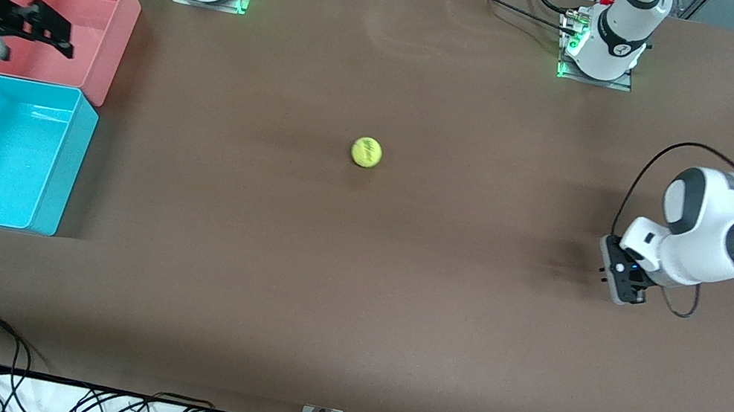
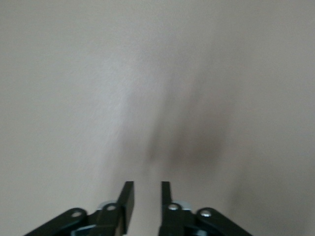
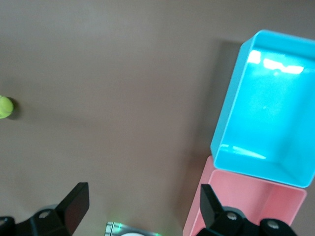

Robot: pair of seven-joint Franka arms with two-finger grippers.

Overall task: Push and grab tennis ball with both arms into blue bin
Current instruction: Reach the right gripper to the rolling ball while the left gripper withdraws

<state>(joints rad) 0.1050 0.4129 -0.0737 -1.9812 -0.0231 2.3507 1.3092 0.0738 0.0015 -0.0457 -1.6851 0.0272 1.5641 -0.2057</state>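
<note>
Tennis ball point(image 1: 366, 152) lies free mid-surface. Left pincer point(image 1: 620, 275) narrowly parted, empty; right pincer point(image 1: 44, 25) wide, empty, over pink bin point(image 1: 116, 33). Risk: a hard push rolls ball past blue bin point(image 1: 60, 171).

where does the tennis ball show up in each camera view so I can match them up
Front view: the tennis ball lies on the bare brown table near its middle, apart from both bins.
Left wrist view: not in it; only table and that hand's fingertips show.
Right wrist view: the ball sits at the picture's edge, cut off.
Shared landmark: the blue bin, touching the pink bin, in the front and right wrist views.
</note>
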